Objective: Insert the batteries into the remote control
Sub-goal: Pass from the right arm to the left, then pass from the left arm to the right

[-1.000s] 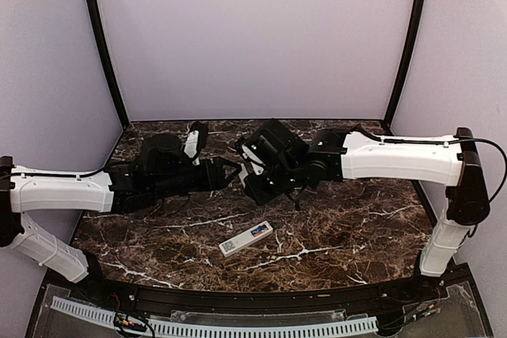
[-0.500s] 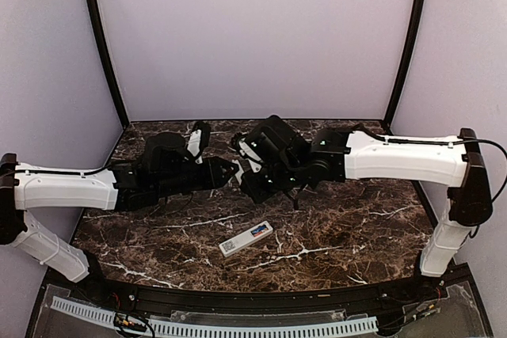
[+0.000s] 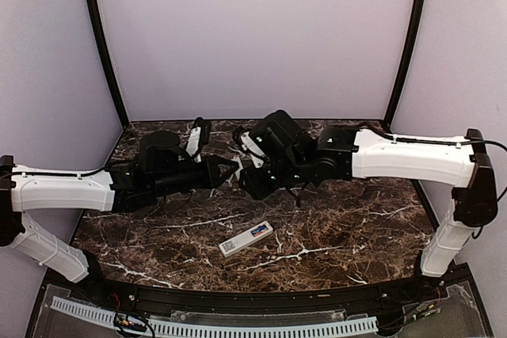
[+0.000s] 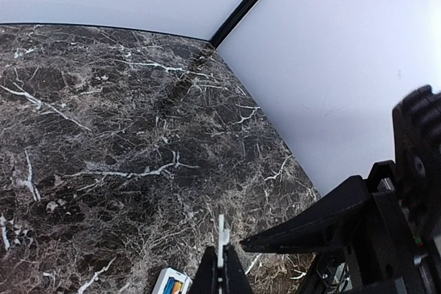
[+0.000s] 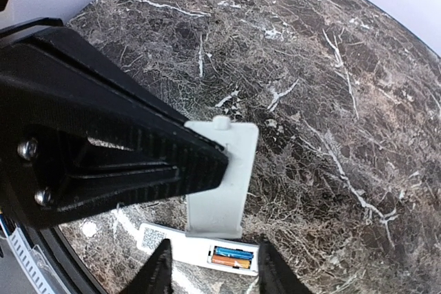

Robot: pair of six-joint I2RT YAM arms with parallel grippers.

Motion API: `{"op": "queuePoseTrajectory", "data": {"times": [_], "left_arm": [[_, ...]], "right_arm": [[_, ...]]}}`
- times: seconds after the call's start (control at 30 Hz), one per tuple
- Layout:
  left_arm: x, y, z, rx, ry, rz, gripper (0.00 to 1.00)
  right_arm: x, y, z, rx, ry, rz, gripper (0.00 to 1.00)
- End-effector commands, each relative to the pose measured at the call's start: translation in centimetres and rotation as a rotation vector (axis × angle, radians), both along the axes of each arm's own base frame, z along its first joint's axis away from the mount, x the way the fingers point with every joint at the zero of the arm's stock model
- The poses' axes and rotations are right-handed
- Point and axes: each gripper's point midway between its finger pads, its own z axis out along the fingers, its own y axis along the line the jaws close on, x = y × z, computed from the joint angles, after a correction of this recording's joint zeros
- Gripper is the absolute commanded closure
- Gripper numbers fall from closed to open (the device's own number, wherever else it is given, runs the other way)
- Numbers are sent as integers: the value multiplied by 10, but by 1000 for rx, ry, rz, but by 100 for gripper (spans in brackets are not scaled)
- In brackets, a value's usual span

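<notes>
Dark veined marble tabletop (image 3: pixel 356 227) is lying under both arms. The left gripper (image 4: pixel 220 270) is clamping a small flat pale plastic cover piece (image 5: pixel 224 191) in mid-air, with the right gripper (image 5: pixel 215 266) standing apart around the cover's lower end. Below, on the tabletop nearer the bases, the slim white rectangular remote control (image 5: pixel 176 247) is lying back-up, showing orange and blue cylindrical batteries (image 5: pixel 231 256) in its open recess.

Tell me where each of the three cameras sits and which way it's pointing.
Top external: above, behind the bases, looking down at the marble table; both arms show, left gripper meeting right gripper near the remote control.
Left wrist: looks along its own shut fingers across the table toward a far corner.
Right wrist: looks down between its own spread fingers at the battery cover the left gripper clamps, batteries below.
Shared: both wrist views catch the cover and remote.
</notes>
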Motion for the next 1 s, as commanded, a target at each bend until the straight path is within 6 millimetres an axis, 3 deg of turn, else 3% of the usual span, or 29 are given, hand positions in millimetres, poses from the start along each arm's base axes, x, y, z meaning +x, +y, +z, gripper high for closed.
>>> {"op": "queuePoseTrajectory", "data": {"times": [0.0,0.1,0.23,0.37,0.57,0.7,0.97], "left_arm": [[-9,10,33,-17,-141,-38,100],[-18,14,50,29,-266,-95,100],[-52,19,91,17,-459,-245,100],[-95,30,140,-45,-648,-378,100],[-126,37,166,-45,-778,-481,100],[-137,38,173,-42,-832,-519,100],[-144,39,176,-39,-872,-537,100]], "right_arm": [[-9,-8,37,83,-66,32,53],[-20,-21,68,150,-132,103,41],[-60,-27,123,336,-188,337,26],[-90,-30,162,446,-220,503,24],[-107,-15,208,586,-322,651,28],[-104,6,216,603,-314,687,36],[-108,40,199,569,-236,798,59]]}}
